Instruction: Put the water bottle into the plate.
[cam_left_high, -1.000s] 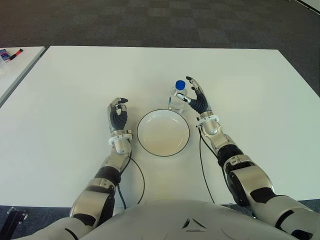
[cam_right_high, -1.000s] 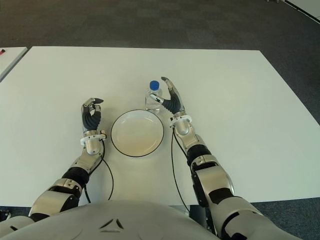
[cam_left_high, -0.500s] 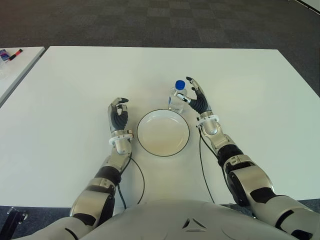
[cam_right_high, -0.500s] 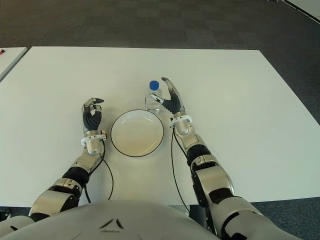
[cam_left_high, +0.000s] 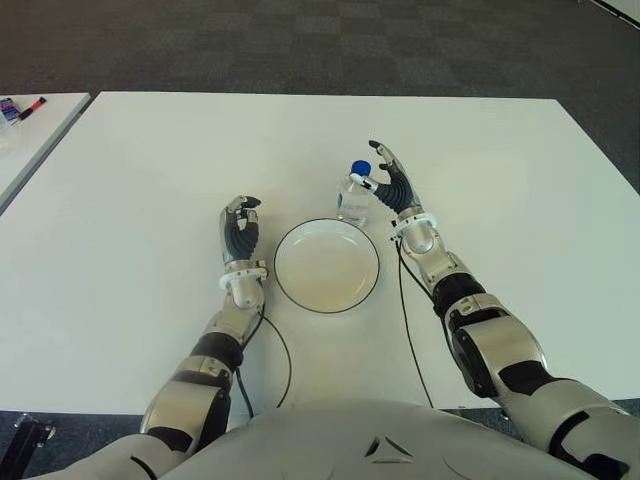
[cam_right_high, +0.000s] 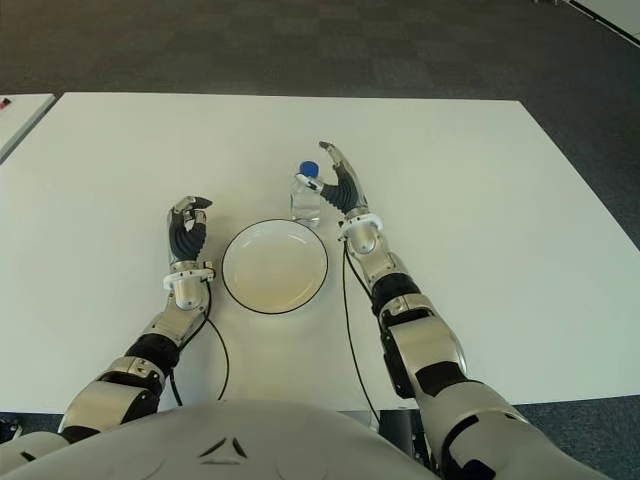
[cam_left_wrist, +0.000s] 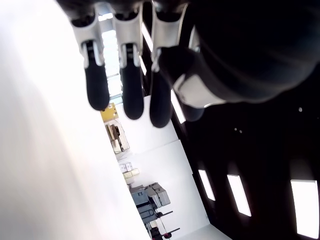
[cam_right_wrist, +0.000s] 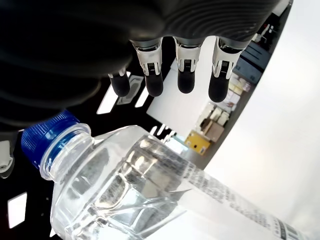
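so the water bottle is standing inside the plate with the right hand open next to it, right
Not quite. The water bottle stands upright on the table, just beyond the far rim of the plate, which holds nothing, as both eye views show. The right hand is open beside it.

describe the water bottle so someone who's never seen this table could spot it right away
On the white table, find the round white plate at the middle. Just beyond its far right rim stands the water bottle, beside the open right hand: small, clear, blue-capped.
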